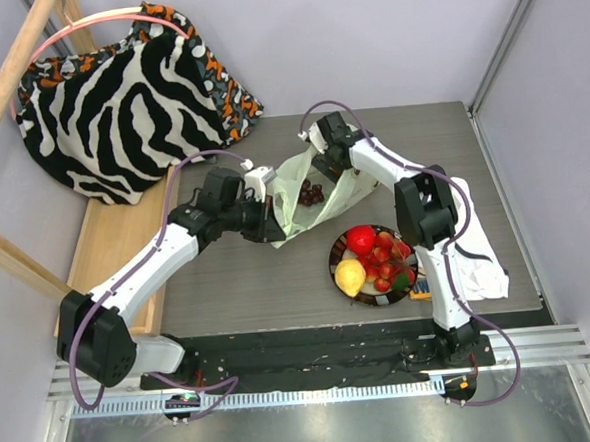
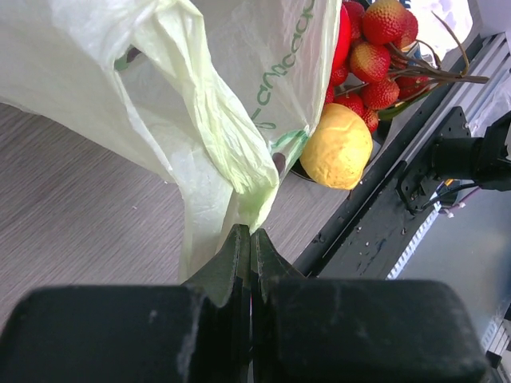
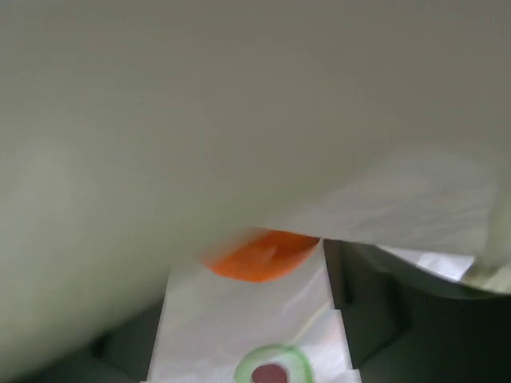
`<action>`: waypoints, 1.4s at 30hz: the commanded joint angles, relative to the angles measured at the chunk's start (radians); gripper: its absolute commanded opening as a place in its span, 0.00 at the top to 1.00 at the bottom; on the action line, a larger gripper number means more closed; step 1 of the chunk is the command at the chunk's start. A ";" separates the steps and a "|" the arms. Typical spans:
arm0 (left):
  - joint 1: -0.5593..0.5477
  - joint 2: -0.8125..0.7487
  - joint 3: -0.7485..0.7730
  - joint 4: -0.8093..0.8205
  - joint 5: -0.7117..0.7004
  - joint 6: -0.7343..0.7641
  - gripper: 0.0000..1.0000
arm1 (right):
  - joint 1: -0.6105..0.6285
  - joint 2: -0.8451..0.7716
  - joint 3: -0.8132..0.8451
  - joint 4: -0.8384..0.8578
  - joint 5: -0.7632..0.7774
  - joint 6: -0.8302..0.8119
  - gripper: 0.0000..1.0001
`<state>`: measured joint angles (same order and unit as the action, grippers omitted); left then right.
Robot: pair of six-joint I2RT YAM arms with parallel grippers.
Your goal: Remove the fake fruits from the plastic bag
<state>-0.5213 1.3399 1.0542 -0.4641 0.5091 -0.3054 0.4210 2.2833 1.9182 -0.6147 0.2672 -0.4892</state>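
The pale green plastic bag (image 1: 294,177) rests on the table between both arms. My left gripper (image 1: 271,225) is shut on its crumpled near edge (image 2: 239,171). My right gripper (image 1: 325,159) is at the bag's far side; in its wrist view the dark fingers (image 3: 375,319) stand wide apart with bag film lying between them. A dark grape bunch (image 1: 310,192) shows inside the bag, and an orange (image 3: 259,257) peeks out under a fold of plastic. On the plate (image 1: 335,262) lie a red apple (image 1: 360,239), a yellow lemon (image 1: 349,276) and several lychees on a twig.
A zebra-striped cloth (image 1: 117,102) is heaped at the back left on a wooden bench (image 1: 112,257). White printed fabric (image 1: 483,260) lies under the right arm beside the plate. The black mounting rail (image 1: 313,345) runs along the near edge.
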 commanded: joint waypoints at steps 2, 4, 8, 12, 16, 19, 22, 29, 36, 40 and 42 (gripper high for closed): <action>0.000 0.019 0.030 0.013 0.011 0.019 1.00 | -0.041 0.064 0.158 0.032 -0.066 0.015 0.54; 0.000 0.031 0.049 0.016 0.009 0.020 1.00 | -0.041 0.032 0.179 0.029 -0.094 0.024 0.62; 0.000 0.062 0.104 0.025 -0.013 0.032 1.00 | -0.041 -0.126 0.118 0.000 -0.318 0.058 0.69; 0.000 0.091 0.176 0.027 -0.052 0.045 1.00 | -0.041 -0.330 -0.019 -0.039 -0.525 0.087 0.70; -0.002 0.102 0.208 0.028 -0.057 0.038 1.00 | -0.036 -0.494 -0.134 -0.092 -0.626 0.135 0.71; 0.000 0.100 0.211 0.030 -0.060 0.026 1.00 | -0.034 -0.600 -0.191 -0.132 -0.678 0.178 0.71; -0.002 0.096 0.205 0.038 -0.069 0.020 1.00 | -0.018 -0.702 -0.237 -0.207 -0.727 0.169 0.71; 0.000 0.087 0.216 0.041 -0.084 0.037 1.00 | 0.111 -0.964 -0.477 -0.474 -0.639 -0.109 0.72; 0.003 0.093 0.231 0.033 -0.096 0.054 1.00 | 0.251 -1.238 -0.734 -0.585 -0.494 -0.322 0.72; 0.001 0.107 0.250 0.027 -0.098 0.058 1.00 | 0.324 -1.300 -0.803 -0.608 -0.487 -0.376 0.72; 0.001 0.114 0.256 0.027 -0.100 0.060 1.00 | 0.354 -1.309 -0.833 -0.622 -0.491 -0.376 0.72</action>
<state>-0.5213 1.4456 1.2556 -0.4625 0.4179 -0.2710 0.7258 0.9836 1.1244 -1.2125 -0.2543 -0.7933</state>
